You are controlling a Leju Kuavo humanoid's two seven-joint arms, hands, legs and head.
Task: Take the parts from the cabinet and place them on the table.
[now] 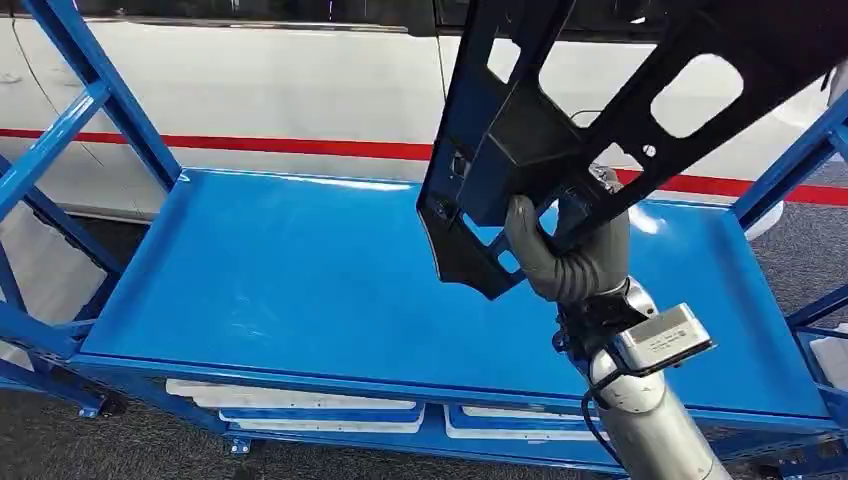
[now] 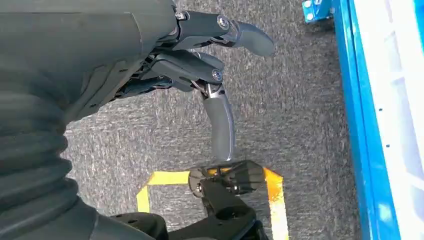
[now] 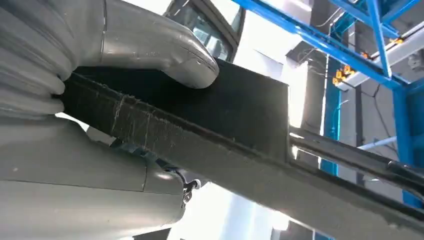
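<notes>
From the head we're looking down over the right hand (image 1: 572,262); wrist cams are sitting close behind each hand (image 2: 200,65), left one facing floor.

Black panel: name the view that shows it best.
Head view: the black panel shows its cutouts and outline, gripped by the right hand above the blue table. The right wrist view gives one close edge under the thumb; the left wrist view looks at floor.

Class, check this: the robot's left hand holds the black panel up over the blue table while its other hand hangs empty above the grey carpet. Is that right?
Not quite: the hands are swapped. In the head view the right hand grips the black panel above the blue table. The left wrist view shows the left hand empty over the grey carpet.
</notes>
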